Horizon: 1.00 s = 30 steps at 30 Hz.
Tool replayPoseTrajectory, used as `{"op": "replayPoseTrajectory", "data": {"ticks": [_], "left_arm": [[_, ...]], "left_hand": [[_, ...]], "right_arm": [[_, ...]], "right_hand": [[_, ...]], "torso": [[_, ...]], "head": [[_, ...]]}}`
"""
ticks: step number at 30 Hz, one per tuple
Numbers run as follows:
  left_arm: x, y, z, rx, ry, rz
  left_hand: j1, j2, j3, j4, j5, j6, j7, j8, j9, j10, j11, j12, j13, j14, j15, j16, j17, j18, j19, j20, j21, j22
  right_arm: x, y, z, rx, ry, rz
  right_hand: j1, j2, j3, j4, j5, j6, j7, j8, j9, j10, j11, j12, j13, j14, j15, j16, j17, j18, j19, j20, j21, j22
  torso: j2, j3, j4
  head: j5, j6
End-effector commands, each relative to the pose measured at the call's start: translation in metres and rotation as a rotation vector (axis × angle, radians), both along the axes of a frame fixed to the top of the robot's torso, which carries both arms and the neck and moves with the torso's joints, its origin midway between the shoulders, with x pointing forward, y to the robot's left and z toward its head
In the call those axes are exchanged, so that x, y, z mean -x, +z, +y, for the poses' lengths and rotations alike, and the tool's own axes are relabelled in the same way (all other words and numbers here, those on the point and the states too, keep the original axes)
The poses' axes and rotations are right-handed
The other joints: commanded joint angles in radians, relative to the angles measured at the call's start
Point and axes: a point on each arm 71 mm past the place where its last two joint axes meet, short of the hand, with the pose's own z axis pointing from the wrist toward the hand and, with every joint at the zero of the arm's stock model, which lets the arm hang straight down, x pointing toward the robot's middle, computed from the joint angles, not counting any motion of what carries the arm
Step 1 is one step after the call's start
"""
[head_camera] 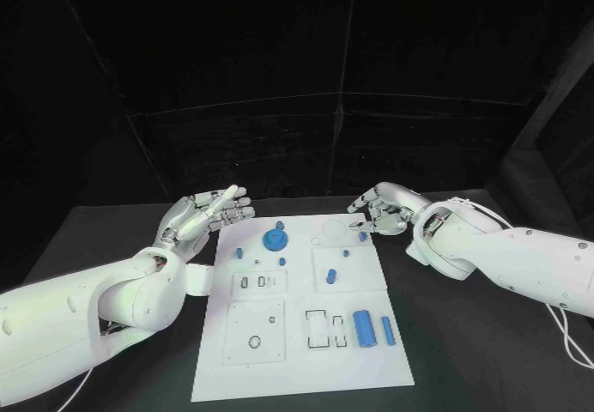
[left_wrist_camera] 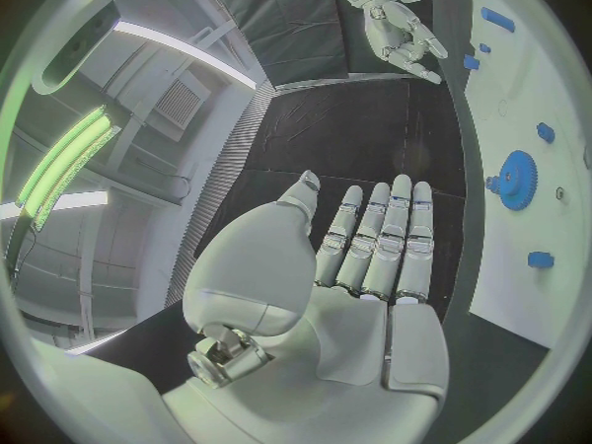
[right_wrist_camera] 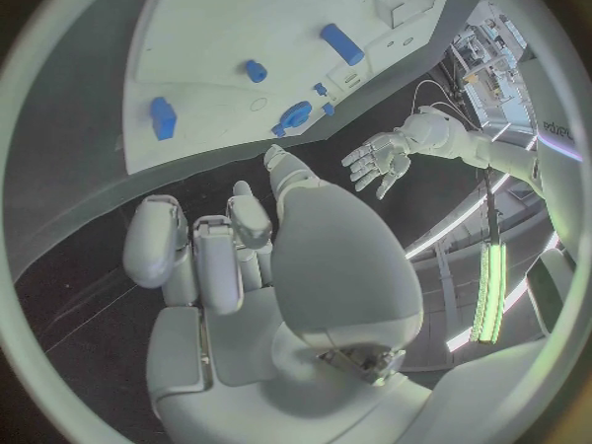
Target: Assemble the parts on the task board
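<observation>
The white task board (head_camera: pixel 297 360) lies in the middle of the black table. A blue gear (head_camera: pixel 275 238) stands near the board's far left corner, with small blue parts (head_camera: pixel 282 260) around it. A blue cylinder (head_camera: pixel 364 329) and a thinner blue bar (head_camera: pixel 387 330) lie at the near right. My left hand (head_camera: pixel 204 215) hovers flat off the board's far left corner, fingers straight and together, holding nothing. My right hand (head_camera: pixel 384 210) hangs over the far right corner with loosely bent fingers and nothing in them. A small blue part (head_camera: pixel 363 236) lies just below it. The gear (left_wrist_camera: pixel 516 180) lies beside my left hand's fingertips (left_wrist_camera: pixel 395 192).
Outlined slots and small holes mark the board's near half (head_camera: pixel 254 330). Black table (head_camera: pixel 470 343) runs on both sides of the board, and dark curtains close off the back. The left forearm (head_camera: pixel 112 300) reaches in from the left towards the board's far left corner.
</observation>
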Motion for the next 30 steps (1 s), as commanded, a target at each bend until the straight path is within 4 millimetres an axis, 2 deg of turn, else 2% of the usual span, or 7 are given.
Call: {"op": "replayPoseTrajectory", "data": {"ticks": [1, 3, 4, 6, 12, 15, 30], "left_arm": [[-0.001, 0.001, -0.001, 0.0, -0.006, -0.01], [-0.001, 0.001, -0.002, 0.0, -0.007, -0.01], [-0.001, 0.001, -0.002, 0.0, -0.007, -0.009], [-0.001, 0.001, -0.002, 0.001, -0.009, -0.009], [-0.002, 0.0, -0.004, 0.001, -0.012, -0.008], [-0.003, 0.0, -0.004, 0.001, -0.012, -0.007], [-0.004, -0.002, -0.004, -0.002, -0.013, -0.001]], "left_hand": [[-0.005, 0.004, 0.001, -0.006, -0.003, -0.002, 0.061, -0.003, 0.001, 0.0, 0.0, 0.005, 0.0, 0.007, 0.0, -0.005, -0.001, 0.012, 0.002, 0.0, -0.005, -0.002], [-0.006, 0.005, 0.0, -0.005, -0.003, -0.002, 0.061, -0.003, 0.001, 0.0, 0.0, 0.006, 0.0, 0.007, 0.0, -0.005, -0.001, 0.012, 0.002, 0.0, -0.006, -0.002], [-0.007, 0.005, 0.0, -0.005, -0.003, -0.002, 0.061, -0.003, 0.001, 0.0, 0.0, 0.006, 0.0, 0.007, 0.0, -0.005, -0.001, 0.012, 0.001, 0.0, -0.006, -0.002], [-0.007, 0.005, 0.0, -0.005, -0.003, -0.002, 0.061, -0.003, 0.001, 0.0, 0.0, 0.006, 0.0, 0.007, 0.0, -0.005, -0.001, 0.012, 0.001, 0.0, -0.006, -0.002], [-0.008, 0.005, 0.0, -0.004, -0.003, -0.002, 0.061, -0.003, 0.001, 0.0, 0.0, 0.006, 0.0, 0.007, 0.0, -0.006, -0.001, 0.012, 0.001, 0.0, -0.007, -0.002], [-0.008, 0.006, 0.0, -0.004, -0.003, -0.002, 0.061, -0.003, 0.001, 0.0, 0.0, 0.006, 0.0, 0.007, 0.0, -0.006, -0.001, 0.012, 0.002, 0.0, -0.007, -0.002], [-0.009, 0.006, 0.0, -0.004, -0.003, -0.002, 0.06, -0.003, 0.001, 0.0, 0.0, 0.006, 0.0, 0.008, 0.0, -0.006, -0.001, 0.012, 0.002, 0.0, -0.007, -0.002]], "right_arm": [[-0.002, 0.002, -0.01, -0.114, 0.017, -0.003], [-0.004, -0.002, -0.018, -0.111, 0.004, 0.001], [-0.005, -0.004, -0.022, -0.109, -0.003, 0.004], [-0.007, -0.008, -0.028, -0.102, -0.014, 0.012], [-0.009, -0.022, -0.04, -0.081, -0.028, 0.052], [-0.009, -0.03, -0.042, -0.07, -0.029, 0.073], [-0.01, -0.045, -0.046, -0.029, -0.022, 0.117]], "right_hand": [[0.009, -0.002, -0.003, -0.008, 0.009, 0.007, 0.002, 0.003, 0.001, 0.001, -0.008, 0.006, 0.001, 0.061, -0.006, 0.005, 0.049, -0.004, -0.001, -0.005, -0.002, -0.001], [0.012, -0.004, -0.006, -0.012, 0.012, 0.006, 0.003, 0.002, 0.0, 0.001, -0.008, 0.005, 0.001, 0.061, -0.006, 0.005, 0.05, -0.003, -0.002, -0.005, -0.002, -0.002], [0.014, -0.004, -0.006, -0.014, 0.012, 0.005, 0.003, 0.001, 0.0, 0.0, -0.008, 0.005, 0.001, 0.061, -0.006, 0.005, 0.05, -0.004, -0.001, -0.005, -0.002, -0.001], [0.019, -0.003, -0.006, -0.018, 0.014, 0.005, 0.003, 0.001, 0.0, 0.0, -0.008, 0.004, 0.0, 0.061, -0.006, 0.006, 0.051, -0.003, -0.002, -0.005, -0.002, -0.002], [0.025, -0.002, -0.006, -0.022, 0.015, 0.007, 0.003, 0.002, 0.0, -0.001, -0.008, 0.004, 0.001, 0.061, -0.006, 0.005, 0.051, -0.003, -0.002, -0.006, -0.003, -0.003], [0.027, -0.001, -0.007, -0.024, 0.015, 0.007, 0.002, 0.002, 0.0, -0.001, -0.008, 0.003, -0.001, 0.061, -0.006, 0.005, 0.051, -0.003, -0.003, -0.006, -0.003, -0.003], [0.034, -0.001, -0.008, -0.031, 0.015, 0.009, 0.002, 0.002, 0.0, -0.003, -0.008, 0.002, -0.001, 0.061, -0.006, 0.005, 0.052, -0.003, -0.004, -0.006, -0.004, -0.005]], "torso": [[0.0, 0.0046, -0.0037], [0.001, 0.0018, -0.0004], [0.001, 0.0029, -0.0006], [0.0, -0.0005, 0.0011], [0.001, -0.0008, 0.0052], [0.0, -0.0017, 0.0005], [-0.001, -0.0024, 0.0013]], "head": [[-0.005, -0.002], [-0.01, -0.003], [-0.01, -0.003], [-0.012, -0.005], [-0.012, -0.009], [-0.008, -0.013], [-0.009, -0.023]]}}
